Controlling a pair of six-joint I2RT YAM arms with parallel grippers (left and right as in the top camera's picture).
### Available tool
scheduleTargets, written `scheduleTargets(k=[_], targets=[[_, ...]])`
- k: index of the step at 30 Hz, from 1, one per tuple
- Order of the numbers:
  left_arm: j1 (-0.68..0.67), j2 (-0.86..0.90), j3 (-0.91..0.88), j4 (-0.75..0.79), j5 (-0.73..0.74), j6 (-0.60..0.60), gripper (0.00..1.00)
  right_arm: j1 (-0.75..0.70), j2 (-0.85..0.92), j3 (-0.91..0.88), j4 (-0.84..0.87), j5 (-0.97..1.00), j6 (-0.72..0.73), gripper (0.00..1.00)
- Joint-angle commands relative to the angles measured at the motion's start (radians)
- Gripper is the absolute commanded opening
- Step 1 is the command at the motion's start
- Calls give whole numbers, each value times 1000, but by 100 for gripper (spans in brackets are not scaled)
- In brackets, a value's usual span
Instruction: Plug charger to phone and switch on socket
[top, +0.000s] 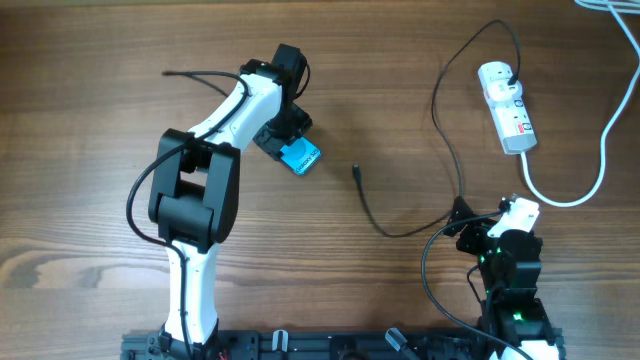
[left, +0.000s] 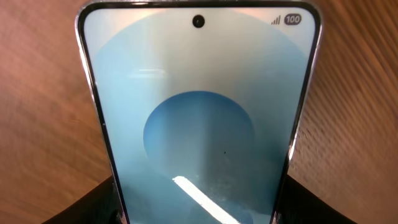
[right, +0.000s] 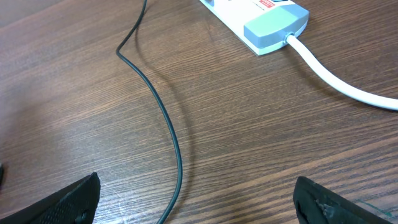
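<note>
**Tip (top: 356, 172) loose, right of held phone (top: 300, 157)**

The bench (top: 80, 80) carries the socket (top: 507, 108) at far right, its long axis running away from the robot. The left tool (left: 199, 208) seems clamped on the phone's edges. The right tool (right: 196, 193) gapes empty, near the socket. The charger (right: 163, 118) tip sits nearer the left arm. Only the left wrist view shows the phone's camera end pointing outward, port end hidden.

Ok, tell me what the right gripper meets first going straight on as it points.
Likely the charger cable, lying just ahead between the open jaws of the right gripper; the socket lies farther on, depth unclear.
</note>
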Motion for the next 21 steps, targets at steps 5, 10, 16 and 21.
scheduleTargets(k=[5, 10, 16, 21], targets=[[-50, 27, -12, -4, 22, 610, 59, 4, 2, 17, 3, 17, 10, 100], [-135, 27, -12, 12, 20, 771, 61, 4, 2, 17, 3, 17, 10, 100], [-189, 27, -12, 53, -60, 858, 59, 4, 2, 17, 3, 17, 10, 100], [-162, 27, -12, 56, -80, 753, 55, 4, 2, 17, 3, 17, 10, 100]])
